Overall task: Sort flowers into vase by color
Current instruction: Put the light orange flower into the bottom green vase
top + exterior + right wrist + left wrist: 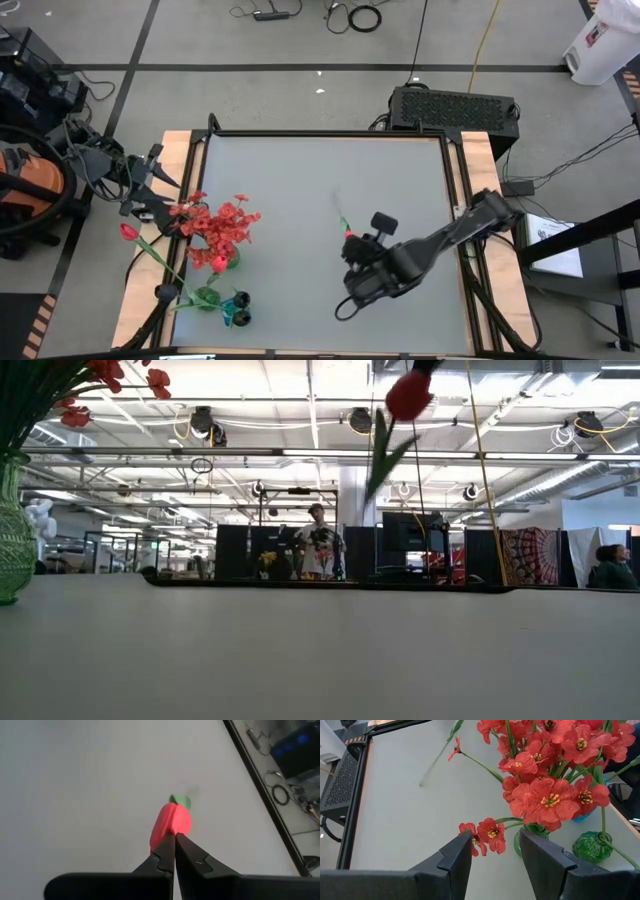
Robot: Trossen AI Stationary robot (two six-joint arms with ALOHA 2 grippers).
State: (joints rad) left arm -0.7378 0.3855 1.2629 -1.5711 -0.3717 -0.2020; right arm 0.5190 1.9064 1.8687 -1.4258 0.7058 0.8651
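Note:
My right gripper (352,240) is over the table's right half, shut on a red tulip-like flower (171,822), whose green leaf (378,460) hangs clear above the table. At the table's left stand three vases. A green vase (230,262) holds frilly red blooms (222,225). A second green vase (205,297) holds two red-pink tulips (128,232). A blue vase (238,312) holds small dark buds. My left gripper (495,855) is open beside the red blooms, with one low bloom (490,834) showing just beyond its fingers. My right gripper pinches the flower right at the tip of the red bud (167,837) between its two shut fingertips. The fingers slant downward. The bud sticks out past the tips, and the flower is lifted clear of the table, its leaf hanging below.
Bare grey tabletop (320,180) stretches between the held flower and the vases. A raised dark frame (330,133) edges the table. Behind the table's far edge are a black box (455,108) and floor cables; people stand in the room beyond.

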